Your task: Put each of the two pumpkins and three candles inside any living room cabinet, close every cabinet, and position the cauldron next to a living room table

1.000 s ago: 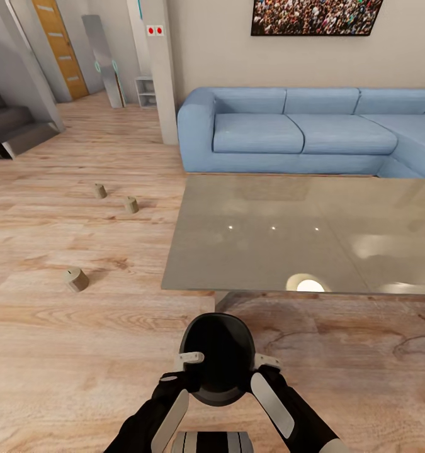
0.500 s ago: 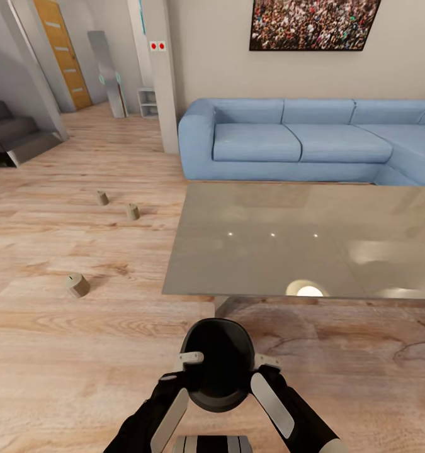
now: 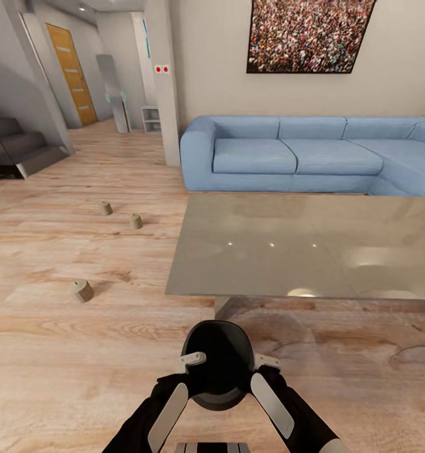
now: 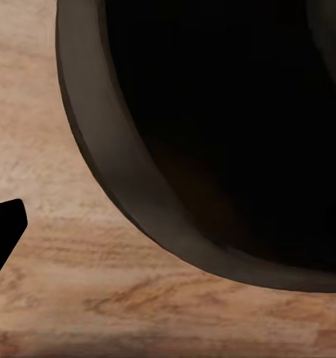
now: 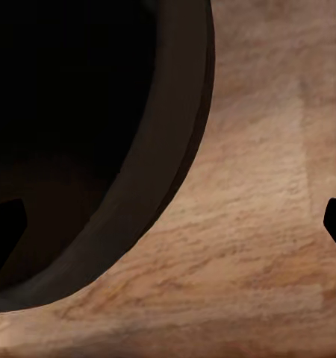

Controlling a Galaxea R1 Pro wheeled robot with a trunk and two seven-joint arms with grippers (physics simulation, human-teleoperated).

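Cauldron [image 3: 217, 363] released between both arms, standing on floor [image 3: 80, 365], just short of table [image 3: 288, 251] near edge. Left gripper [image 3: 192, 360] is open above rim on one side, right gripper [image 3: 266, 361] on other; neither clamped on rim, jaws wide open. Three candles [image 3: 82, 290] on floor left of table, two farther off toward stairs [image 3: 17, 148]. Judgement: cauldron placement nearly done; candles not yet stowed, pumpkins and cabinet still to handle.
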